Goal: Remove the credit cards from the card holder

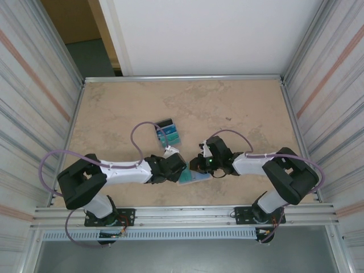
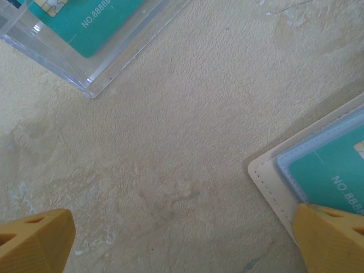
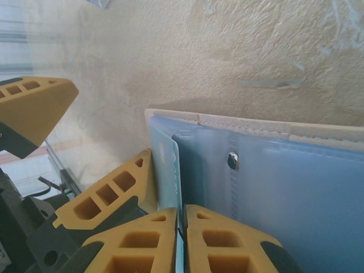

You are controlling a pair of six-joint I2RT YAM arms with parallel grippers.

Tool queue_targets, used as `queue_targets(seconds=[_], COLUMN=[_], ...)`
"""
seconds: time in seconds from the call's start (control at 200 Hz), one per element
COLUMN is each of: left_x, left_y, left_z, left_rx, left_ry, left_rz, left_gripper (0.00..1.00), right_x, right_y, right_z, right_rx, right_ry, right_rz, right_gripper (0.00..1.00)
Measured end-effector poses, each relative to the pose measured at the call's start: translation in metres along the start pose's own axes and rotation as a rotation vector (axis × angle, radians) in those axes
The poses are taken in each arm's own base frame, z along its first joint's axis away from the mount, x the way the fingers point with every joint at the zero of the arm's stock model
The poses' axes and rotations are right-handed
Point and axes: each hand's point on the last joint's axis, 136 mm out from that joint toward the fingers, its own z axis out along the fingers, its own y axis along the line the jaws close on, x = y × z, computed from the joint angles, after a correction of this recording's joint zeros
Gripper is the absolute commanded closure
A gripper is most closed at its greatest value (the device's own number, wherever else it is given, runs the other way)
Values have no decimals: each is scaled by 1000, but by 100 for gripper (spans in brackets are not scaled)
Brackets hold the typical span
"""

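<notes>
Reaching arms: both white-and-black arms stretch low and inward from the near edge, wrists nearly meeting over the beige stone-look table [image 1: 244, 108].
Holder spot: the small tan folding card holder [image 3: 284, 187] with light-blue sleeves lies open and flat between the two wrists.
Right side: the right gripper [image 3: 181, 215] has its yellow fingers squeezed together on the edge of a teal plastic card [image 3: 169, 170] at the holder's end sleeve.
Left side: the left gripper [image 2: 182, 227] points down with its fingers spread wide, one fingertip [image 2: 330, 239] right on the holder's corner.
Card box: a clear plastic box of black, blue and teal cards [image 1: 168, 135] sits just past the left wrist.
</notes>
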Motion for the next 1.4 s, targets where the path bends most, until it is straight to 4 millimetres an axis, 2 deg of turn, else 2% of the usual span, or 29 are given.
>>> queue_targets(seconds=[0.301, 1.002, 1.398], left_x=[0, -2, -22], left_y=[0, 2, -1], left_z=[0, -1, -10], left_rx=[-1, -20, -5], left_ry=[-1, -4, -64], left_rz=[0, 11, 49], left_gripper=[1, 1, 1], right_x=[-5, -7, -10], right_y=[-9, -32, -33], right_z=[-4, -15, -17], right_rx=[5, 86, 100], right_ry=[-14, -7, -6], right_rz=[24, 52, 40], right_gripper=[97, 97, 98])
